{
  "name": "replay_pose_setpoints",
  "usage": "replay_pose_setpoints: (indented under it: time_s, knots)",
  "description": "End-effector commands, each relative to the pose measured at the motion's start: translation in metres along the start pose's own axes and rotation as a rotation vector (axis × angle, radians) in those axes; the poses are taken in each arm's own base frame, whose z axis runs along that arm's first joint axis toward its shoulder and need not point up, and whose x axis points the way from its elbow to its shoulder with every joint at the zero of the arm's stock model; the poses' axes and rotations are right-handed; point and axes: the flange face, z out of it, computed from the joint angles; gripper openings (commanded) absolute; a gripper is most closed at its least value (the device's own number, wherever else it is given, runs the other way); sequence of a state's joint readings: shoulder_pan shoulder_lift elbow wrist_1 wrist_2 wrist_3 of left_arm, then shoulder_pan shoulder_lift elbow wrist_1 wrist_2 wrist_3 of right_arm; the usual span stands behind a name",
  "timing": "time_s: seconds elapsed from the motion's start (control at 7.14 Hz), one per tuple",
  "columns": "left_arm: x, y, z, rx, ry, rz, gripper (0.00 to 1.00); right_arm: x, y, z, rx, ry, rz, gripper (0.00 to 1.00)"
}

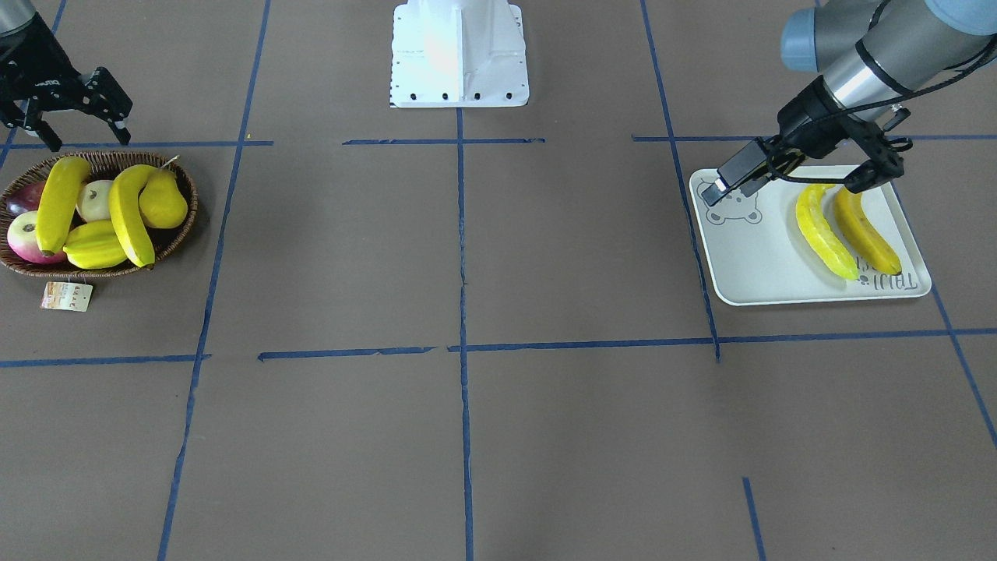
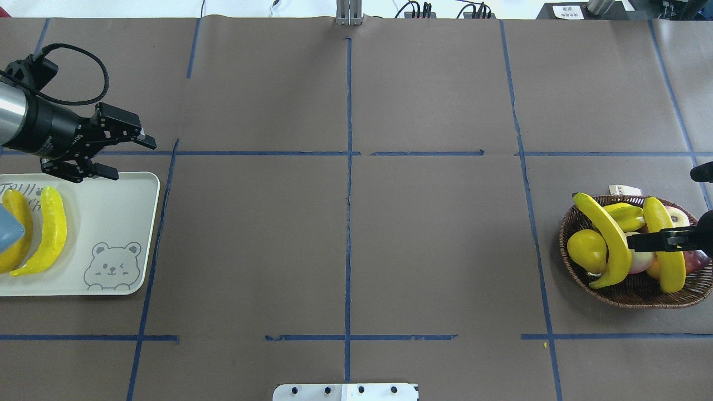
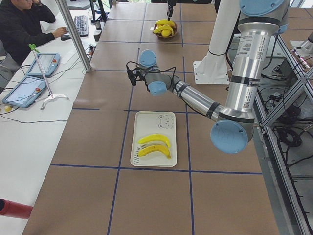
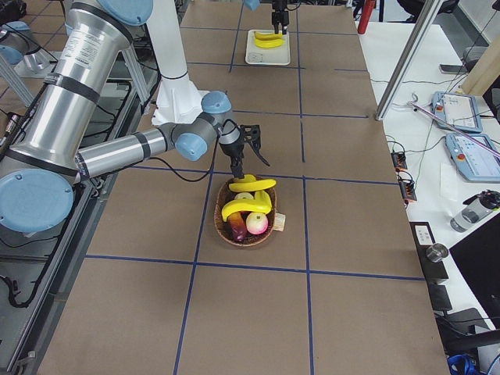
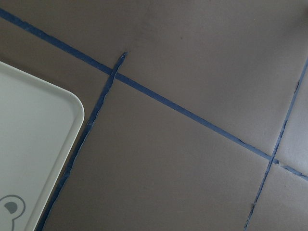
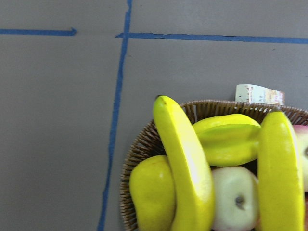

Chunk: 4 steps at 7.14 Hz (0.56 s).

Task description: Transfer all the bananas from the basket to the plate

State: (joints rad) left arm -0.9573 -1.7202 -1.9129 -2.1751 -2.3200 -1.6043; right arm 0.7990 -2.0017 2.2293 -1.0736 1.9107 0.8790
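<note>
Two long yellow bananas (image 2: 613, 234) wait in the oval dark wicker basket (image 2: 629, 298) below your spread right end effector (image 1: 86, 139); descend and pinch one. Left end effector (image 2: 131, 160): spread, empty.

Overhead, my left arm's blue joint cap (image 2: 6, 225) covers the middle of the orange-toned curved banana (image 2: 18, 201), and the picture's edge cuts the flat off-white rectangular plate (image 2: 111, 211). My right gripper (image 1: 86, 139) runs off that view's right side; only parts of its black fingers (image 2: 660, 239) show. My right wrist view crops the oval dark brown wicker basket (image 6: 139, 149) and two long yellow bananas (image 6: 185, 159) at the bottom.
</note>
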Motion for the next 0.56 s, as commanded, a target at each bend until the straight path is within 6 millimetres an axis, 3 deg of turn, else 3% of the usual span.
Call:
replay_pose_setpoints:
  time_s: [0.0, 0.14, 0.42]
  knots:
    - [0.025, 0.026, 0.030, 0.004, 0.010, -0.022, 1.00, 0.045, 0.007, 0.029, -0.044, 0.084, -0.048, 1.00]
    - [0.028, 0.032, 0.037, 0.004, 0.010, -0.018, 0.99, 0.054, 0.008, 0.045, -0.062, 0.105, -0.038, 1.00]
    - [0.031, 0.033, 0.038, 0.004, 0.012, -0.016, 0.99, 0.054, 0.009, 0.053, -0.092, 0.092, -0.029, 0.99]
